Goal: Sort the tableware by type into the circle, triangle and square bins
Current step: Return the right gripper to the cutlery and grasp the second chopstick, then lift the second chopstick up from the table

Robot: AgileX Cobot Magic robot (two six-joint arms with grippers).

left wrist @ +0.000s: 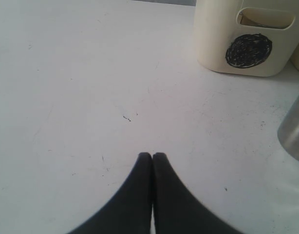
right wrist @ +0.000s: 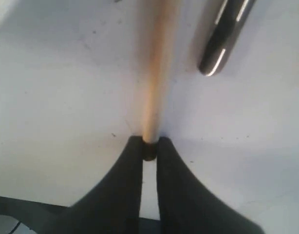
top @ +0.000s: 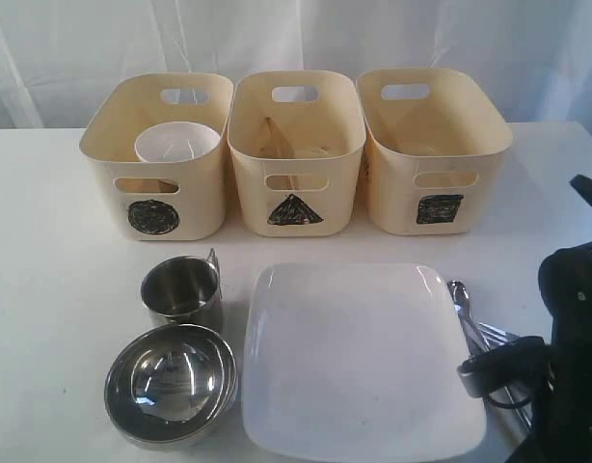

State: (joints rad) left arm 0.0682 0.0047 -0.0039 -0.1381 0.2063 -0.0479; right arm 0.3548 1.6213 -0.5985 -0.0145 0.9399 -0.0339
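Note:
In the right wrist view my right gripper [right wrist: 149, 142] is shut on the dark-tipped end of a wooden chopstick [right wrist: 157, 73], which lies on the table beside a steel cutlery handle [right wrist: 225, 34]. The exterior view shows the right arm [top: 571, 347] over the steel cutlery [top: 474, 323], right of the large white square plate [top: 359, 357]. A steel mug [top: 183, 292] and a steel bowl [top: 171, 384] stand left of the plate. A small white bowl [top: 176, 143] sits in the circle bin [top: 156, 193]. My left gripper [left wrist: 152, 156] is shut and empty above bare table.
The triangle bin [top: 296, 183] and the square bin [top: 433, 174] stand in a row with the circle bin [left wrist: 247, 44] at the back. A wooden stick [top: 277, 140] leans inside the triangle bin. The mug's side [left wrist: 294, 131] shows in the left wrist view.

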